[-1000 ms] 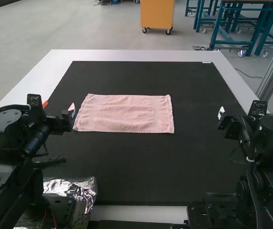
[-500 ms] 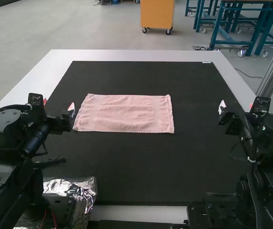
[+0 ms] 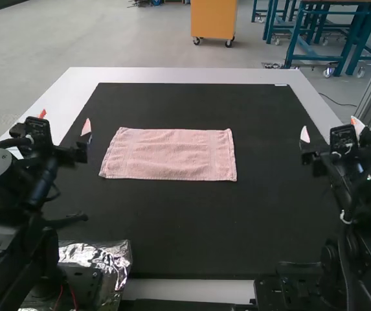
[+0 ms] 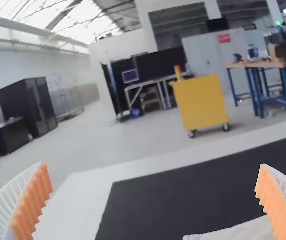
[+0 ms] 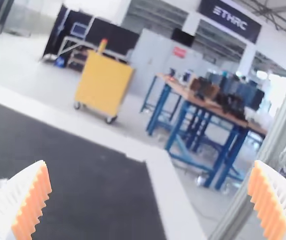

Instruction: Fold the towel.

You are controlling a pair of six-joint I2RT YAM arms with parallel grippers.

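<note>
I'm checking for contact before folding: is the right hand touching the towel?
Apart: the high view shows bare black mat between the right hand and the towel.

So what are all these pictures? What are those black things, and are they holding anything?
They're two robot arms, a left arm and a right arm, standing at a table. Each ends in a pincer with two fingers, a bit like your thumb and one finger.

The high picture comes from a camera above and behind the arms. The other two come from cameras on the robot's wrists, so you see fingers with bumpy orange pads close up, and the room beyond.

On the table is a black mat, and on that lies a pink towel, nice and flat. The job is to fold it.

Nothing is being held: the left pincer and the right pincer are both open.
</note>
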